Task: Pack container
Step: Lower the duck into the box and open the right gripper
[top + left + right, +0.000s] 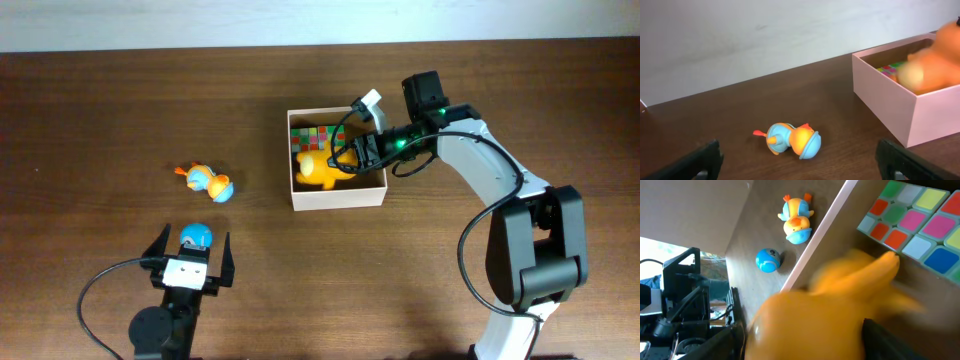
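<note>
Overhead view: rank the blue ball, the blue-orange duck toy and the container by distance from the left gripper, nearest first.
1. blue ball: on the table below the open fingers of the left gripper.
2. duck toy: just beyond the ball, farther up the table.
3. container: farthest, off to the right, by the other arm.

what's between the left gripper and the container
Only bare table separates the left gripper from the container in the overhead view; the duck toy sits aside.
</note>
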